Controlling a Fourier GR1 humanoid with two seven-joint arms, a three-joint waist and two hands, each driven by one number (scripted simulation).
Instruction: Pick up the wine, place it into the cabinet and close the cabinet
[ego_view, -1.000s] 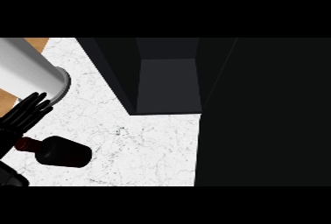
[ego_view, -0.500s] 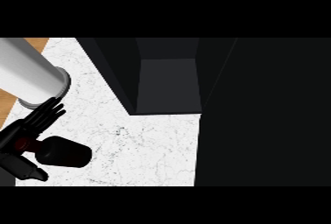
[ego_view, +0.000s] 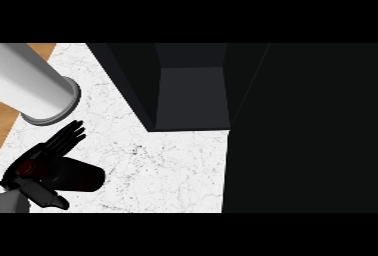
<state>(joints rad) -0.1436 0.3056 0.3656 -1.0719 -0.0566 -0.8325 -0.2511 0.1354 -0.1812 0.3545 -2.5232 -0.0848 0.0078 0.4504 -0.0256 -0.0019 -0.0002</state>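
At 8 o'clock the left hand (ego_view: 46, 152) brackets the wine bottle (ego_view: 77, 176) on the bench (ego_view: 162, 170), fingers straight, thumb apart, seemingly poised to clamp before the open cabinet (ego_view: 190, 95) at 12 o'clock.

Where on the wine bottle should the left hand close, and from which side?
Take the wine bottle by its wide body, not the narrow neck, coming from its left. The left hand sits open there, fingers on the far side and thumb on the near side, so closing them should wrap the round body.

One wine bottle (ego_view: 77, 176), one cabinet (ego_view: 192, 95), one cylinder (ego_view: 33, 85), one left hand (ego_view: 60, 141).
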